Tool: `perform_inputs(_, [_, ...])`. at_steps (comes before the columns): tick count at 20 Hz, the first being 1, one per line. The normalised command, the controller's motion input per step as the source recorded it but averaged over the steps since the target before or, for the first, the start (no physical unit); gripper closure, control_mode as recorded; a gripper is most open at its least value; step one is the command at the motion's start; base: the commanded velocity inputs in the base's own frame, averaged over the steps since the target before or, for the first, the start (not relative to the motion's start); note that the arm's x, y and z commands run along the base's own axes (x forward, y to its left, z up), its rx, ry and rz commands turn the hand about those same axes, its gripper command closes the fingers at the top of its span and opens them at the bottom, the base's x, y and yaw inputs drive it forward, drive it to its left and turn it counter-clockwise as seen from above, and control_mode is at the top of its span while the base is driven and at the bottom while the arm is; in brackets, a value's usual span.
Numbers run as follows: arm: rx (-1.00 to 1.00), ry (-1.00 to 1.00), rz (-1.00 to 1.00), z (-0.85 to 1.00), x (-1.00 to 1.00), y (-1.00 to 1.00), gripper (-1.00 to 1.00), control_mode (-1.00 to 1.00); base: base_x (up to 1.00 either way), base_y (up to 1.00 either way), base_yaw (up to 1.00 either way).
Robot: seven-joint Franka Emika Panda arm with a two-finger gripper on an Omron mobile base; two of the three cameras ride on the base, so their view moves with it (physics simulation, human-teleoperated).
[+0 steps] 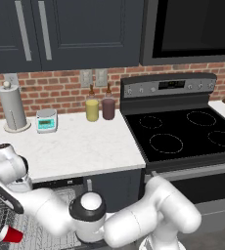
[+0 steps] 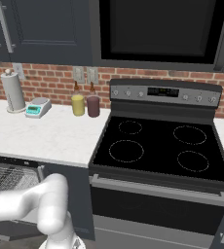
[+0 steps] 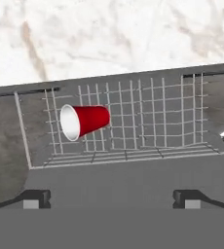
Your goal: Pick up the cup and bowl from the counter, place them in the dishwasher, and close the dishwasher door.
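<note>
two jars [image 1: 100, 108] stand on the counter [image 1: 85, 146].

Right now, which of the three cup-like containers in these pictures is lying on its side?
The red cup, lying on its side in the dishwasher rack. The yellow jar and maroon jar stand upright on the counter by the brick wall.
</note>
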Motion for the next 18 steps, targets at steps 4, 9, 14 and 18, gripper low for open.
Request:
perform_inputs(4, [0.14, 0.0, 0.21, 0.98, 0.01, -0.49, -1.0, -1.0, 0.0, 0.0, 0.0])
perform_inputs(9, [0.05, 0.0, 0.18, 0.99, 0.36, -0.47, -1.0, -1.0, 0.0, 0.0, 0.0])
perform_inputs(14, [0.06, 0.0, 0.19, 0.81, 0.54, -0.32, -1.0, -1.0, 0.0, 0.0, 0.0])
perform_inputs(18, [0.01, -0.04, 0.08, 0.54, 0.54, 0.13, -1.0, -1.0, 0.0, 0.0, 0.0])
